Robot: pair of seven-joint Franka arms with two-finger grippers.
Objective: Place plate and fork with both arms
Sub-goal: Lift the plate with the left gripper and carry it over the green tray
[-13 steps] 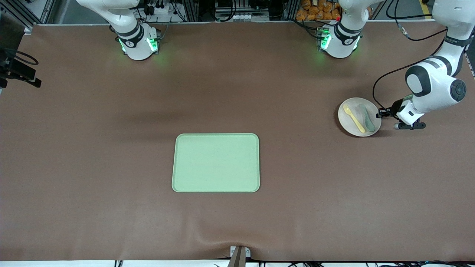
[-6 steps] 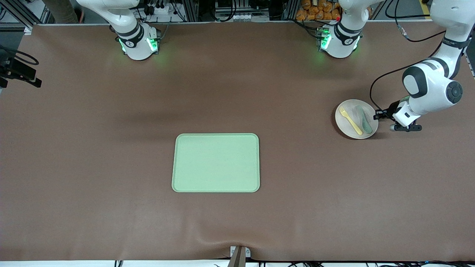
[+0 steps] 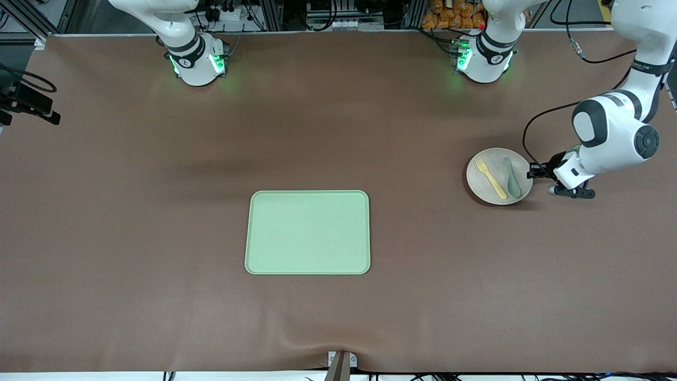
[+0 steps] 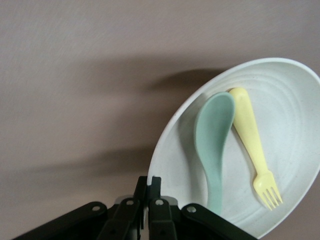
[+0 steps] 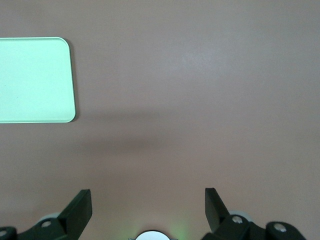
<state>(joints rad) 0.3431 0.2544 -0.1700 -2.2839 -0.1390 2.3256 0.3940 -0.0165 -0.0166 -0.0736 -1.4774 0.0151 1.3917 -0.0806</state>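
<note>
Jaws of the left gripper [image 3: 533,172] are pinched together on the rim of the round, shallow, cream plastic plate [image 3: 486,188], at the edge of the plate turned toward the left arm's end of the table. The left wrist view confirms the clamp: both black fingers [image 4: 148,192] meet on the rim, and the plate [image 4: 295,130] casts a detached shadow on the brown table covering [image 4: 75,75], which suggests it is lifted clear or tilted.

Contents of the plate: a small pale-yellow plastic fork [image 3: 491,179] and a grey-green plastic spoon [image 3: 511,177], lying side by side, the fork's handle touching the spoon's bowl in the wrist view.

Jaws of the right gripper [image 5: 147,207] stand spread wide and hold nothing. It waits over bare table near the right arm's base, with a corner of the rectangular light-green plastic tray [image 5: 35,80] in its wrist view.

Assessment: the step in hand appears to be carriage of the plate by the left arm toward the tray [image 3: 307,232], which lies well apart, near the table's middle. The next move calls for level, steady travel, since loose cutlery could slide off a tilted plate. The fork would then likely fall to the right arm.
</note>
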